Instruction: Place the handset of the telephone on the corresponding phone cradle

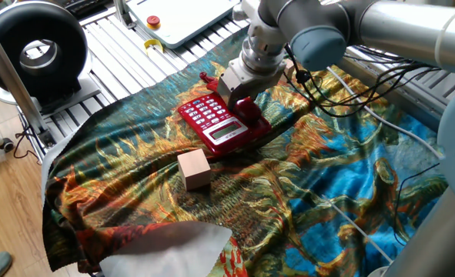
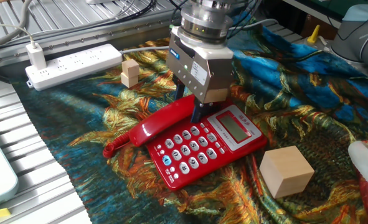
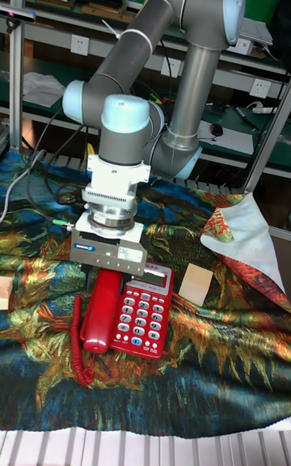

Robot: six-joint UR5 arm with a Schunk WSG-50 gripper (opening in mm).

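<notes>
Patterned cloth (image 2: pixel 308 118) covers the table. Telephone (image 2: pixel 202 146) sits mid-cloth, handset (image 2: pixel 165 121) lying along its phone cradle (image 3: pixel 99 312), coiled cord (image 3: pixel 77 349) trailing off 1 end. Gripper (image 2: pixel 193 106) sits low over the handset, fingers straddling it; can't tell if the jaws are clamped. Wooden cube (image 2: pixel 286 171) near the base.

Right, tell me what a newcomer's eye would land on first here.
The bright red telephone in the middle of the colourful patterned cloth, its handset lying along the side, beside the keypad and display. Next, the gripper directly over the handset, fingers straddling its end nearest the display. Then the wooden cube on the cloth beside the phone.
</notes>
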